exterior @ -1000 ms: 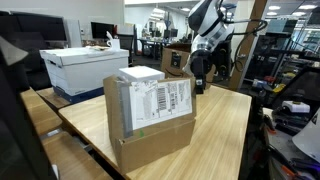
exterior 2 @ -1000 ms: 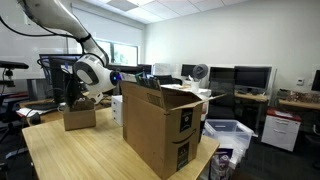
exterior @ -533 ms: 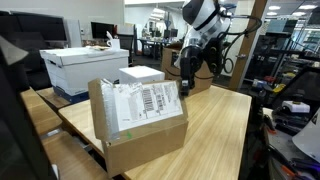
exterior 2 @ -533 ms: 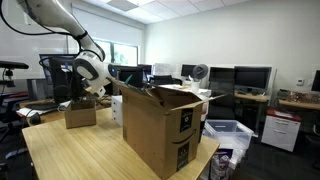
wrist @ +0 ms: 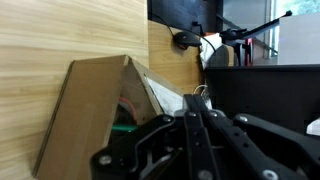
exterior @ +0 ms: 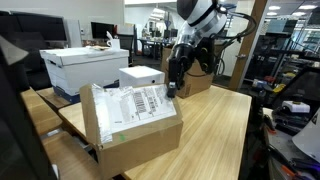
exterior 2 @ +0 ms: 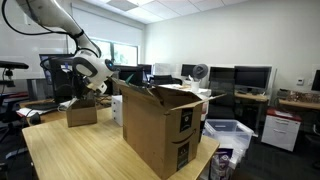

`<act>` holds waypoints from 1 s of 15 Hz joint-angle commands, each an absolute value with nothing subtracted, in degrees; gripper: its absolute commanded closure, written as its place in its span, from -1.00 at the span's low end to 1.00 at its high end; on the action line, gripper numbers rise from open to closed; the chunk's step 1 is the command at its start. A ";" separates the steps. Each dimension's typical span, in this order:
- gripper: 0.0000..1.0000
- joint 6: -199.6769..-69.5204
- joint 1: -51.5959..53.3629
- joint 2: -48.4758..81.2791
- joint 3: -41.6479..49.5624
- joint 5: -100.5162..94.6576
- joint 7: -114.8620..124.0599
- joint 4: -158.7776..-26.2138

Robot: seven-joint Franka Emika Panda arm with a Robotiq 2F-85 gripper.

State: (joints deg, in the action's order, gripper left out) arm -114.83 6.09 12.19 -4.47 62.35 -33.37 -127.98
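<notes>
A cardboard box (exterior: 135,125) with a shipping label stands on the wooden table (exterior: 225,130); its top flaps are open (exterior 2: 160,125). My gripper (exterior: 170,90) is shut with nothing between its fingers. It hangs against the box's far upper corner and seems to touch it. A larger open cardboard box (exterior: 198,80) (exterior 2: 80,113) sits behind the gripper, and also appears past the arm. In the wrist view the shut fingers (wrist: 195,125) are at the raised flap of the labelled box, which has something red and green inside.
A white box (exterior: 140,77) sits behind the labelled box. A white storage box (exterior: 85,62) stands further back on another table. Desks with monitors (exterior 2: 250,78), a plastic bin (exterior 2: 228,135) and office clutter surround the table. The labelled box sits close to the table's edge (exterior: 70,130).
The labelled box has slid and turned leftward towards the table's edge in an exterior view. The shut gripper has moved the same way, staying at the box's far corner.
</notes>
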 commanded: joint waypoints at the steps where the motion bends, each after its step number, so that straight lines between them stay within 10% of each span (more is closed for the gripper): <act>1: 0.96 -121.60 7.98 13.78 -5.93 59.87 -30.80 -126.13; 15: 0.96 -141.61 12.89 20.31 -9.62 41.86 -21.18 -122.34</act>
